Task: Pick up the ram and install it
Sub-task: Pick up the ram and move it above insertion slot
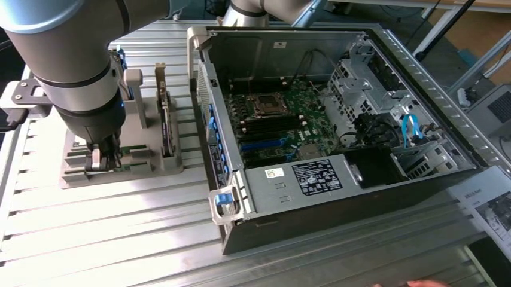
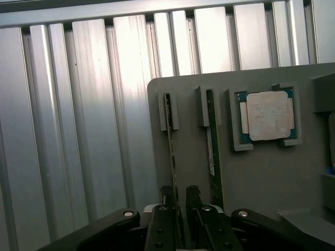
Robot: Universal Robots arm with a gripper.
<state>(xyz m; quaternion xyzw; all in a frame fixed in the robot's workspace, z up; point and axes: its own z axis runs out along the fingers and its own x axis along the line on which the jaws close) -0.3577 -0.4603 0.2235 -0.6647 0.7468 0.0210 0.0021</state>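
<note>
One slatted metal table [image 1: 96, 239]. One open computer case [image 1: 279, 36] lies on it with one motherboard [image 1: 279, 125] inside. One robot arm [image 1: 72, 60] reaches down at the exterior view's left, over one grey holder [image 2: 261, 178] beside the case. The holder contains one dark expansion card [image 1: 165, 119] upright, two ram sticks on edge in parallel slots, and one square processor chip [image 2: 268, 116] in its own pocket. The ram stick [image 2: 170, 141] is in the slot farther from the chip; the second ram stick [image 2: 211, 141] sits between it and the chip. The gripper [image 2: 181, 206] is low over the first stick's middle, its fingers [image 2: 167, 201] apart with a narrow gap, nothing gripped. One hand [image 1: 423, 283] shows at the frame edge.
</note>
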